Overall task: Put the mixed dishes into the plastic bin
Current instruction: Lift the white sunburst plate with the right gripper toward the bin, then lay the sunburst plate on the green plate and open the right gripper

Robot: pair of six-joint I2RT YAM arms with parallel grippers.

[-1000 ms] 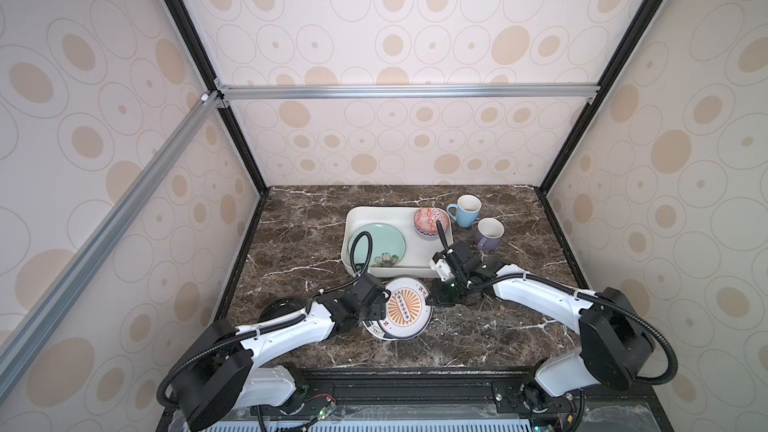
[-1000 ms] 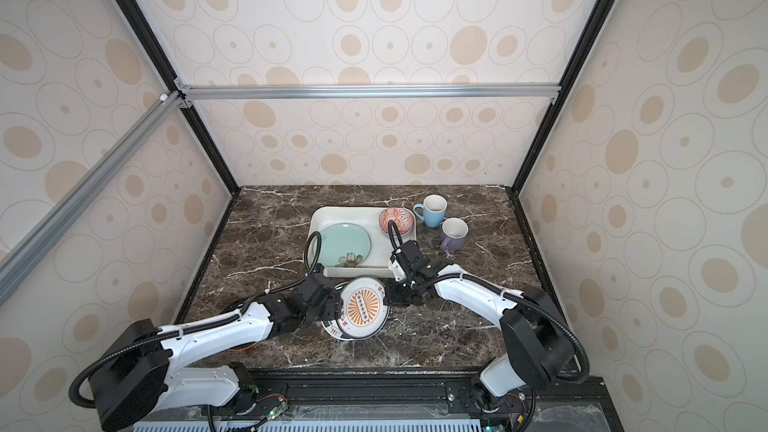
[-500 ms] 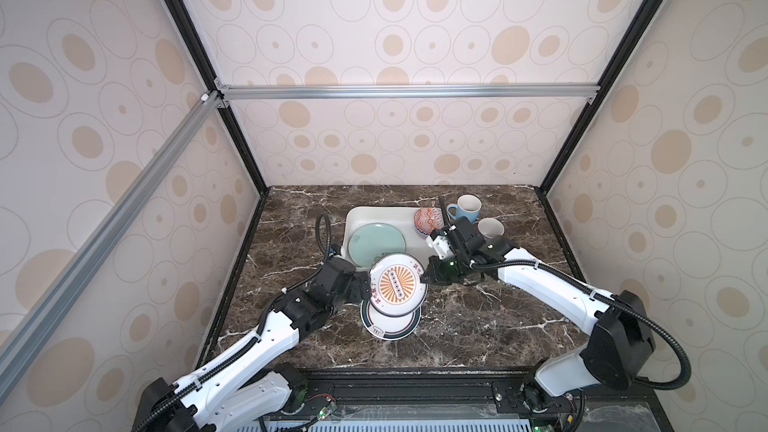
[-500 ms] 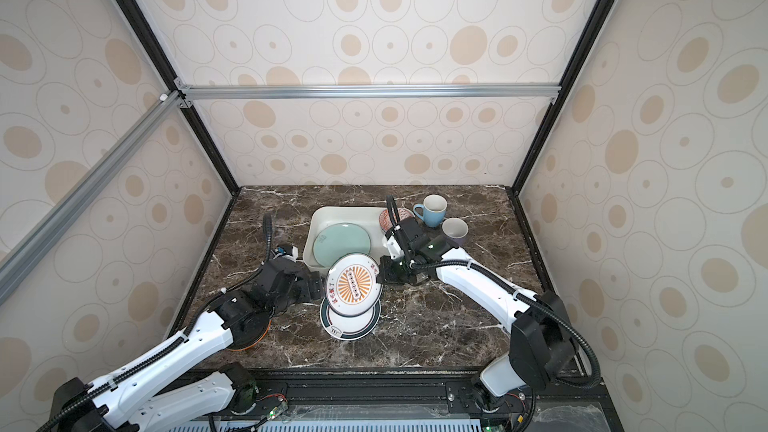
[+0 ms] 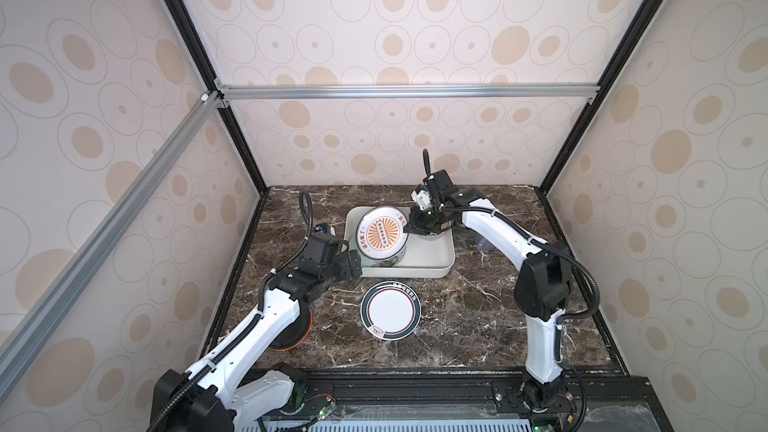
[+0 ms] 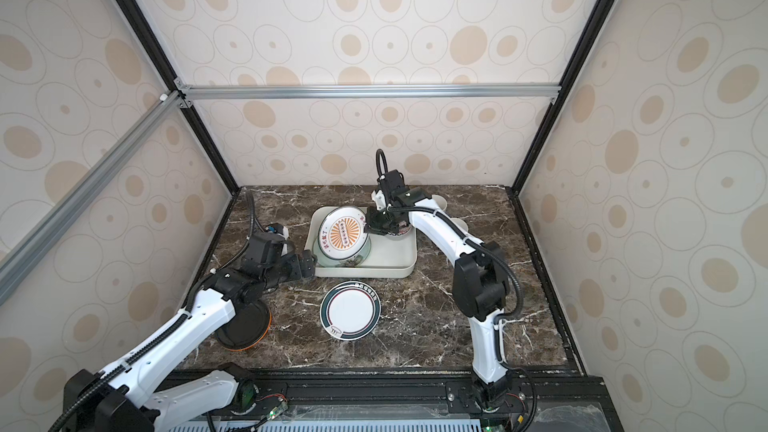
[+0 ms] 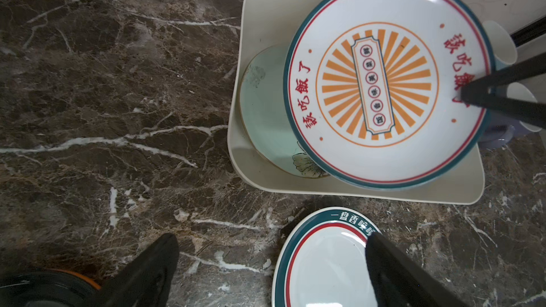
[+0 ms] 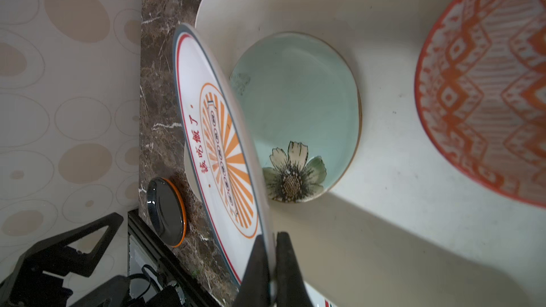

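In both top views your right claw [image 5: 409,229] is clenched on the right-hand rim of the orange-sunburst plate [image 5: 382,236]. It holds the plate tilted, face toward the camera, over the left half of the plastic bin [image 5: 415,274]. The teal flowered plate [image 5: 380,264] lies beneath it on the bin floor; whether the two plates touch you cannot tell from here. Your left claw [image 5: 353,268] stands released and empty just beside the bin's near left corner. On the worktop [image 5: 478,326], just in front of the bin, the green-rimmed plate [image 5: 390,311] lies flat. The orange-and-black plate [image 5: 293,336] sits near the left edge, half hidden under your left arm. In the left wrist view the left claw's fingers [image 7: 153,267] are spread wide with nothing between them, one over bare marble and one over the green-rimmed plate [image 7: 322,261]. The orange-sunburst plate [image 7: 381,84] covers most of the teal flowered plate [image 7: 266,113], the right claw's dark fingers sit on its rim, and two mugs [image 7: 502,45] show behind it. In the right wrist view the right claw [image 8: 271,236] grips the orange-sunburst plate [image 8: 224,155] by its edge. The plate stands steeply tilted above the teal flowered plate [image 8: 295,107], whose flower is uncovered, and the red-patterned bowl [image 8: 484,84] sits in the bin beside them.
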